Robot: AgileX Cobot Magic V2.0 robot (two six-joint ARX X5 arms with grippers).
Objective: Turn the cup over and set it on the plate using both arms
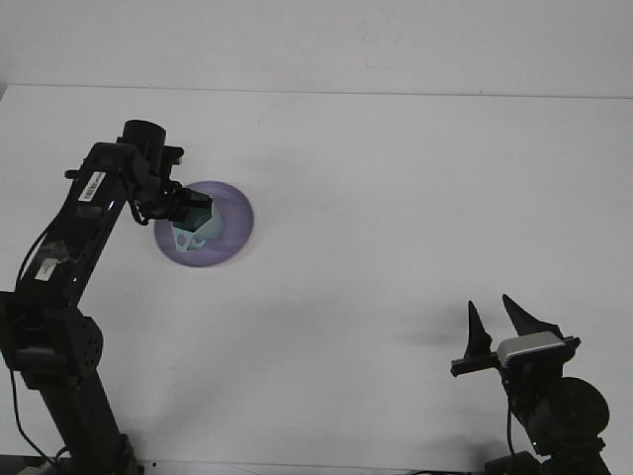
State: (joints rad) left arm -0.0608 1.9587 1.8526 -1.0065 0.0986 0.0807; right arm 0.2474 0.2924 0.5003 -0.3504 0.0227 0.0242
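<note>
A: Nearest the camera?
B: Right gripper (496, 324) at the bottom right corner, two dark fingers pointing up and spread apart, holding nothing. Parked low over the front edge of the bench (396, 218), well apart from everything else.

A: And the surface itself?
B: Plain white, matte, bare across the middle and right. Faint soft shadow just left of the right gripper. Nothing else lying loose.

A: Further in, on the left?
B: Left arm (74, 247) rising from its base at the lower left, black, with a white label near the wrist. Reaches up and bends over toward the plate (232, 220).

A: Left gripper?
B: Left gripper (191, 205) clamped on the cup (190, 230), directly above the plate.

A: Cup's position?
B: Pale green, see-through, over the left part of the purple plate, at or just above it. Touching or not: cannot tell.

A: Beyond that?
B: Far edge of the bench as a thin line, then a plain pale wall (316, 40) behind.
</note>
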